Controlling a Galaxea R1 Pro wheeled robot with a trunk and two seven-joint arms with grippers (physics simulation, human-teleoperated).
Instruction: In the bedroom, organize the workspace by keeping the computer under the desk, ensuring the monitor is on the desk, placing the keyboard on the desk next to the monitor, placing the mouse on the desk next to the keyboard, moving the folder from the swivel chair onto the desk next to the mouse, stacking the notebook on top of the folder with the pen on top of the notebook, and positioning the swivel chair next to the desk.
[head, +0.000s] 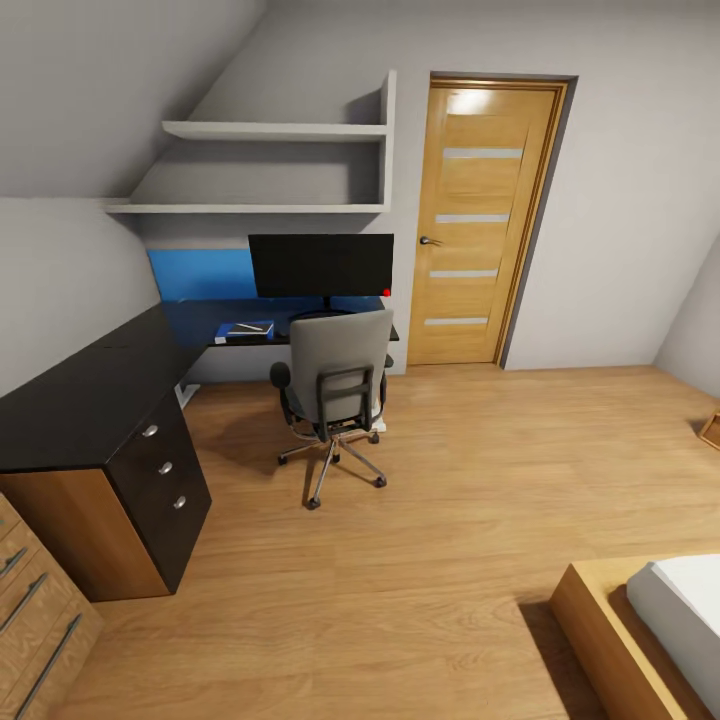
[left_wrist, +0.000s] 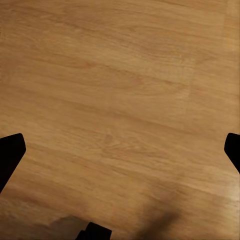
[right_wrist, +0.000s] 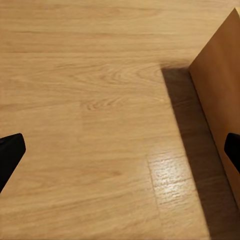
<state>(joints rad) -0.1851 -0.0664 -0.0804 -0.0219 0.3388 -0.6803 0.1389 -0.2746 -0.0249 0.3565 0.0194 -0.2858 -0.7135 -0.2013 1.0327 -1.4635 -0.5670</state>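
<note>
The desk (head: 90, 395) runs in an L along the left wall and the far wall, with its black drawer unit (head: 165, 470) nearest me. The monitor (head: 320, 265) stands upright on the far part. Left of its stand a flat blue folder (head: 245, 329) lies on the desk top, with a thin pale streak on it too small to name. The swivel chair (head: 335, 385) faces the desk in front of the monitor, its back toward me. Keyboard, mouse, notebook and computer cannot be made out. My left gripper (left_wrist: 120, 150) and right gripper (right_wrist: 120, 150) hang open over the wooden floor, empty.
A wooden door (head: 485, 220) stands shut right of the desk, and white shelves (head: 270, 130) hang above it. A light wooden cabinet (head: 40, 620) is at my near left. The bed frame (head: 610, 640) is at my near right, its wooden side (right_wrist: 220, 100) close to the right gripper.
</note>
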